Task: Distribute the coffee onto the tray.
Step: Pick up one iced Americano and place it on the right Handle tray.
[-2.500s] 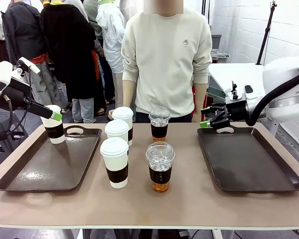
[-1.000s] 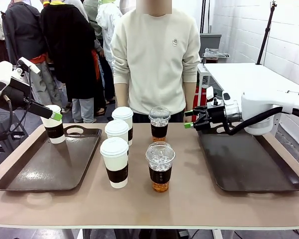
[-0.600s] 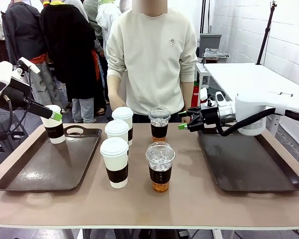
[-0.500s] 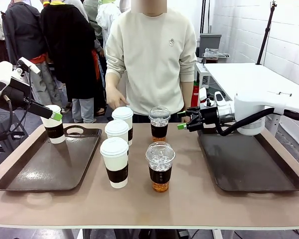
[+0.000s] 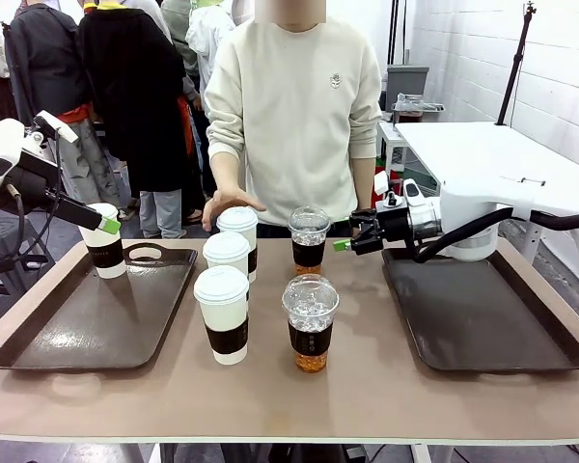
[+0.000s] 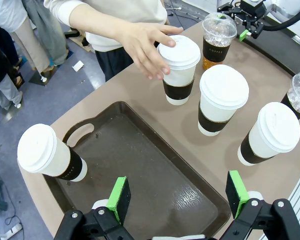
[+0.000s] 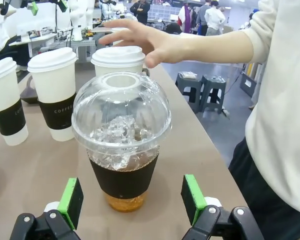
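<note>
Presently on the surface (image 5: pixel 386 395): six cups of coffee and two dark trays.

1. Left tray (image 5: pixel 77 328), on the robot's left. One white lidded cup (image 5: pixel 104 243) with a brown sleeve stands upright in its far left corner, beside the handle slot (image 5: pixel 145 254).
2. Right tray (image 5: pixel 492 318), on the robot's right.
3. Three more white cups with brown sleeves stand upright on the bare surface between the trays, in a line from near to far: near white cup (image 5: pixel 222 313), middle white cup (image 5: pixel 228 260), far white cup (image 5: pixel 239 224).
4. Two clear cups with domed lids, ice, amber drink and dark sleeves stand just right of that line: near clear cup (image 5: pixel 310 328), far clear cup (image 5: pixel 309 241).
5. Left claw (image 6: pixel 178 196): jaws spread wide, nothing held, above the left tray. The tray's cup stands off to one side, outside the fingers.
6. Right claw (image 5: pixel 347 234): jaws at full spread, nothing held. It reaches sideways, low over the surface, past the right tray's far left corner. In the wrist view the far clear cup stands just ahead, centred between the two green pads (image 7: pixel 71 196), not gripped.
7. Person's hand (image 5: pixel 230 203): stretched out with fingers spread over the lid of the far white cup. Whether it touches cannot be told.
</note>
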You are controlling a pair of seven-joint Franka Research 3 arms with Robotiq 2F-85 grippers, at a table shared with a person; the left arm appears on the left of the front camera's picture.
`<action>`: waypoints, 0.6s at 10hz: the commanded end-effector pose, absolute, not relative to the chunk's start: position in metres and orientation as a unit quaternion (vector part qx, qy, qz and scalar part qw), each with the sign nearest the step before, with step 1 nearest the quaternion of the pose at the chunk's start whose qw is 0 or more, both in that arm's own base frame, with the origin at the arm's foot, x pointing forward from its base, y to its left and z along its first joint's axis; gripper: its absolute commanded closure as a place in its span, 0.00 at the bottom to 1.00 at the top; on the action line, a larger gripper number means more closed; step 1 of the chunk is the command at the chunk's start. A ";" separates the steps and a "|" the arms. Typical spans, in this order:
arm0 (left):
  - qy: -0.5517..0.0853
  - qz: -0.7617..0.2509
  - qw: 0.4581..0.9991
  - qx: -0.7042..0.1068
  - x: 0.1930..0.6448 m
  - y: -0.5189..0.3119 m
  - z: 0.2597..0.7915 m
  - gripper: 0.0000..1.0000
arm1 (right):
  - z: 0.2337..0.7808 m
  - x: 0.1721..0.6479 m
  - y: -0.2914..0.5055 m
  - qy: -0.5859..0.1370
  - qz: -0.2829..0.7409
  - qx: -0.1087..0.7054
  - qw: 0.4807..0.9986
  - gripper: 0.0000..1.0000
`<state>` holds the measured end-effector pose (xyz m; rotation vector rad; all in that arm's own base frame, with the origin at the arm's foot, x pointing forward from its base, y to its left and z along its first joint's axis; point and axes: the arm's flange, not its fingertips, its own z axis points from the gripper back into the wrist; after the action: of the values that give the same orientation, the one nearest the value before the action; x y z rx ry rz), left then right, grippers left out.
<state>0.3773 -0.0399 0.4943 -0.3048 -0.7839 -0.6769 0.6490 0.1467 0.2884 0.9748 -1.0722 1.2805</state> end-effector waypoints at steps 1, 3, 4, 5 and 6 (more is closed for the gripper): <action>-0.372 -0.322 0.858 -0.149 0.378 -0.039 0.494 0.00 | 0.284 0.657 0.154 -0.449 0.541 0.433 0.565 0.00; -0.372 -0.322 0.858 -0.149 0.378 -0.039 0.494 0.00 | 0.283 0.656 0.159 -0.439 0.545 0.441 0.561 0.00; -0.372 -0.322 0.858 -0.149 0.378 -0.039 0.494 0.00 | 0.282 0.655 0.161 -0.435 0.548 0.443 0.560 0.00; -0.372 -0.322 0.858 -0.149 0.378 -0.039 0.494 0.00 | 0.281 0.654 0.163 -0.432 0.550 0.447 0.558 0.00; -0.372 -0.322 0.858 -0.149 0.378 -0.039 0.494 0.00 | 0.279 0.653 0.165 -0.430 0.551 0.452 0.554 0.00</action>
<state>0.3773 -0.0399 0.4942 -0.3048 -0.7839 -0.6769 0.6437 0.1624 0.2832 1.0337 -1.0345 1.3104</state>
